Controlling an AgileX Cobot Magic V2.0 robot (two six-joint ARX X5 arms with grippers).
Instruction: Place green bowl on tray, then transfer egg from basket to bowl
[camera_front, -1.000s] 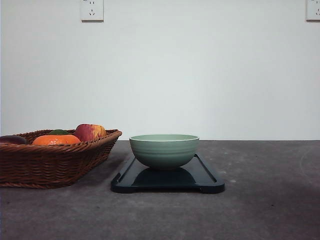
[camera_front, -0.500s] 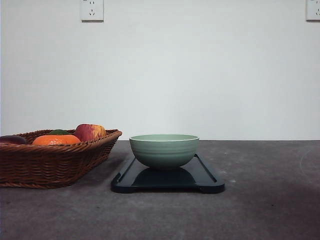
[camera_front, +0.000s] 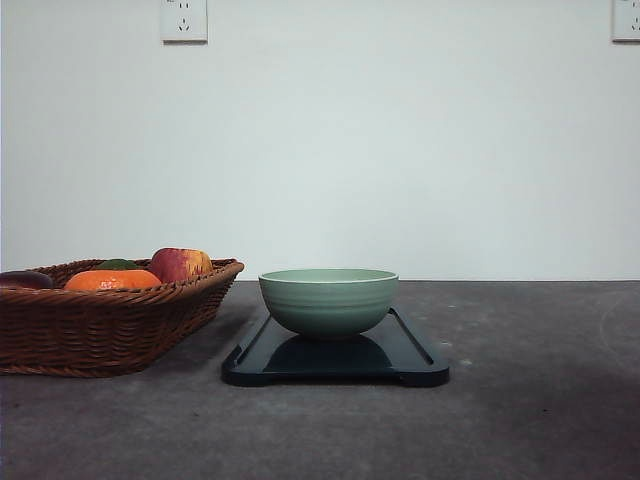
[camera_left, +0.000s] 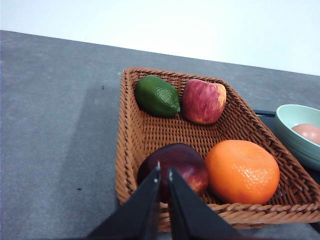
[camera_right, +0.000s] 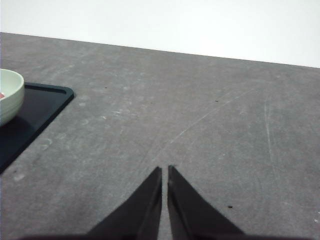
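Egg lies inside the green bowl, which sits on the tray right of the basket; both steps look done. Left end effector and right end effector are pressed together, empty.

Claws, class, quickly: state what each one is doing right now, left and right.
Left claw: closed, holding nothing, short of the basket.
Right claw: closed, holding nothing, over bare table.

Even, diffuse bright light, all views sharp; soft shadows under the green bowl on the glossy tray and beside the basket; no glare.
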